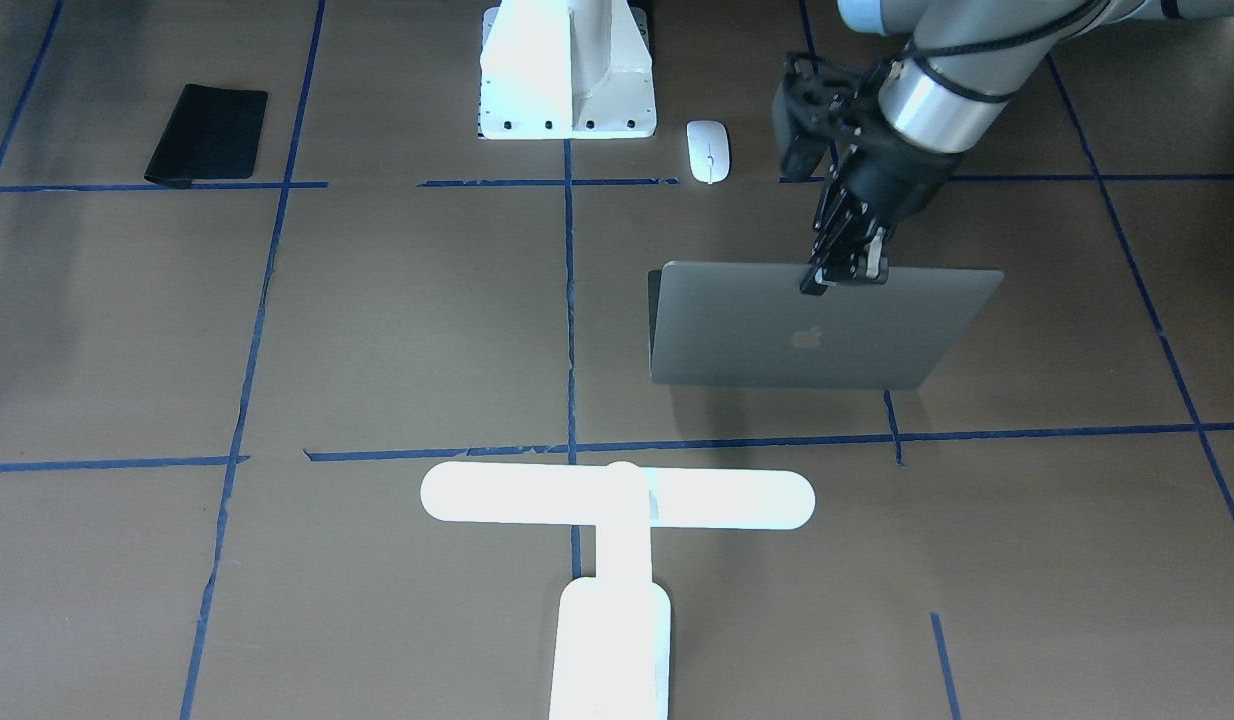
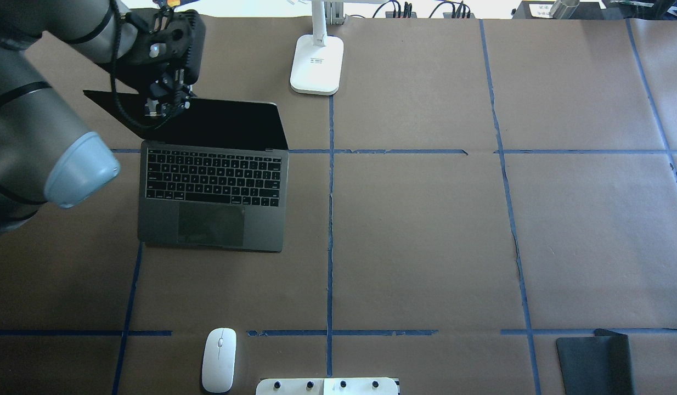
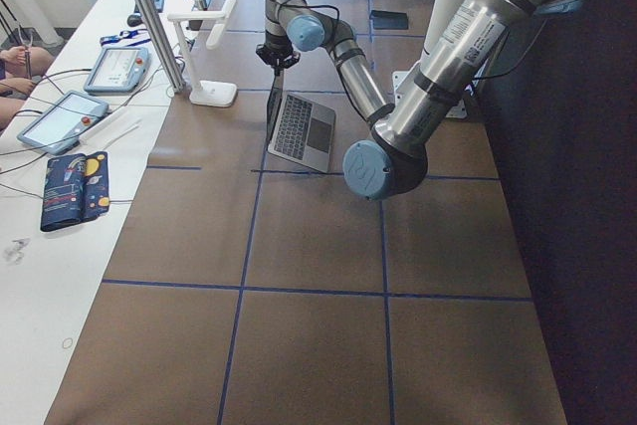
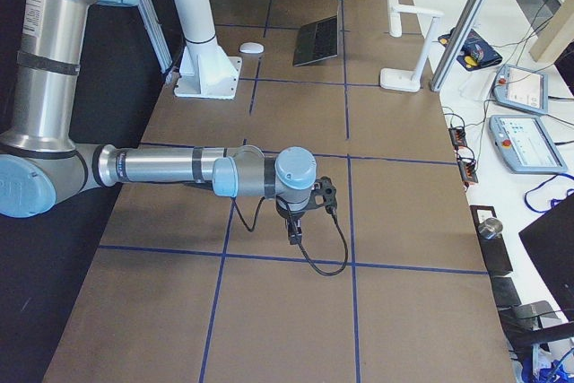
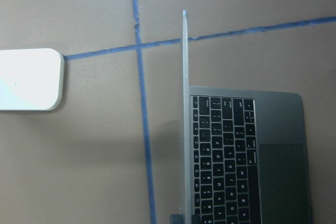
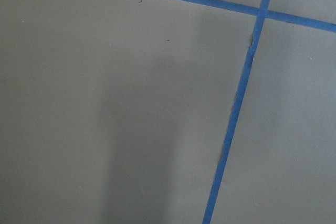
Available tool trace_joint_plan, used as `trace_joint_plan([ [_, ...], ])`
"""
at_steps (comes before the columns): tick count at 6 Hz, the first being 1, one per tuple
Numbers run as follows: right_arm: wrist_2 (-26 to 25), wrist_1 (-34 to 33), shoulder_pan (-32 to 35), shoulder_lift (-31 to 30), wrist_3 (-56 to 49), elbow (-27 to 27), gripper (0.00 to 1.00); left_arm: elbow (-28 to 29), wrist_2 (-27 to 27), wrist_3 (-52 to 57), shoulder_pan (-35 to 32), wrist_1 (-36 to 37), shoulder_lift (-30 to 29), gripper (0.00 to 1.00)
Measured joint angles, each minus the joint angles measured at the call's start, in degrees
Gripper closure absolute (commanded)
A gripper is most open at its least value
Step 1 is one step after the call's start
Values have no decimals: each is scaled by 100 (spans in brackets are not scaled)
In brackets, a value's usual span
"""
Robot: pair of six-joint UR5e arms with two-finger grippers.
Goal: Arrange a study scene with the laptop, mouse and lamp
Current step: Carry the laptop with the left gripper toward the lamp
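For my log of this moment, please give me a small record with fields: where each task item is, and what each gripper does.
laptop: open, screen about upright, held in the air over the robot's left half of the table
left gripper: shut on the top edge of the laptop lid
right gripper: above bare table; open or shut unclear
mouse: lying at the near edge, untouched
lamp: standing at the far side, untouched
black pad: near edge, robot's right

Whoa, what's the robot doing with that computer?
The robot's left gripper pinches the top edge of the lid of a thin grey metal laptop, which it holds up off the table, open with its screen about upright. The small glossy white mouse lies untouched near the robot's base, and the white T-shaped desk lamp stands across the table. The right gripper hangs above the table, away from all three.
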Motion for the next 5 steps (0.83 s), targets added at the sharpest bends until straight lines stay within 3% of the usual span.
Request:
trace_joint_plan([
  [1,1,0,0,0,2,0,0,463,125,-156,54,-65,-377,100],
  [3,1,0,0,0,2,0,0,1682,281,-332,86,-964,-1013,100],
  [4,1,0,0,0,2,0,0,2147,352,-455,95,-1358,-1203,92],
  [5,1,0,0,0,0,0,0,2369,404,-691,109,-1505,-1302,73],
])
